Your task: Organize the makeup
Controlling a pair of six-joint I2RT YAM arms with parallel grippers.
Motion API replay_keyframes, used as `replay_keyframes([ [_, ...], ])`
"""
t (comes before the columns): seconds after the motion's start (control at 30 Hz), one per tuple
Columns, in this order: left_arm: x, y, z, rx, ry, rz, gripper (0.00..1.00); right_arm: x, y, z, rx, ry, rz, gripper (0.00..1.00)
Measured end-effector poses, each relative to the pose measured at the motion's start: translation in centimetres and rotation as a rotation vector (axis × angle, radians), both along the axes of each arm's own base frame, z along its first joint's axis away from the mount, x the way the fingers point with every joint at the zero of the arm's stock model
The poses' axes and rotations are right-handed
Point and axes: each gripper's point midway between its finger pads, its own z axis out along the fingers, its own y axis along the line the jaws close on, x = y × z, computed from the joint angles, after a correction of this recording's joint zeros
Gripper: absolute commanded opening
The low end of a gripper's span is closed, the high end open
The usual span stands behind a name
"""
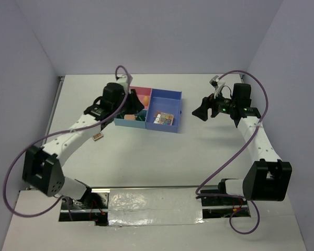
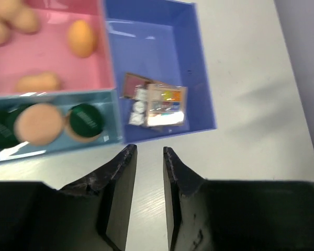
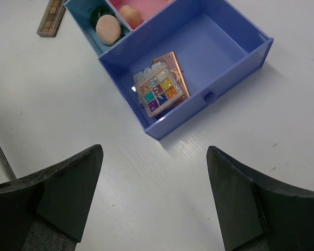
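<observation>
The makeup lies mostly in the pink-and-blue tray. Peach sponges sit in its pink compartment. Dark green compacts and a round peach puff fill the light blue one. Two eyeshadow palettes are stacked in the big blue compartment. Another palette lies loose on the table left of the tray. My left gripper hovers at the tray's left part, jaws a narrow gap apart with only table between them. My right gripper stands wide open and empty, to the right of the tray.
The tray stands mid-table toward the back. A grey wall closes the far side and both flanks. Purple cables loop beside each arm. A foil-taped strip runs along the near edge between the arm bases.
</observation>
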Motion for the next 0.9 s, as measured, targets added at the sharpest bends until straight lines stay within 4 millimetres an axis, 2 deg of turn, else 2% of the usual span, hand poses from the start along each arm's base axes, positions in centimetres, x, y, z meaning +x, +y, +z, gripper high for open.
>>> replay_keyframes([
  [0.1,-0.7,4.3,0.1,-0.006,-0.016,0.096,0.47,0.0,0.0,0.0,0.000,0.000,0.000,0.87],
  [0.13,-1.0,5.9,-0.4,-0.003,-0.005,0.138,0.62,0.0,0.0,0.0,0.000,0.000,0.000,0.87],
  [0.2,-1.8,9.2,-2.0,0.018,0.029,0.222,0.78,0.0,0.0,0.0,0.000,0.000,0.000,0.87],
  [0.23,-2.3,10.8,-3.0,0.035,0.051,0.266,0.89,0.0,0.0,0.0,0.000,0.000,0.000,0.87],
  [0.33,-4.0,14.9,-5.4,0.081,0.128,0.386,0.96,0.0,0.0,0.0,0.001,0.001,0.000,0.87],
  [0.43,-5.0,18.1,-7.1,0.115,0.192,0.478,0.97,0.0,0.0,-0.1,0.002,0.004,0.001,0.87],
  [0.53,-5.4,20.3,-8.2,0.138,0.239,0.545,0.97,0.2,0.0,-0.5,0.003,0.016,0.001,0.87],
  [0.63,-5.4,21.2,-9.4,0.163,0.276,0.574,0.97,0.3,0.0,-0.9,0.004,0.029,0.001,0.87],
  [0.9,-5.3,22.4,-14.3,0.273,0.431,0.599,0.95,0.3,0.0,-0.8,0.005,0.029,0.000,0.87],
])
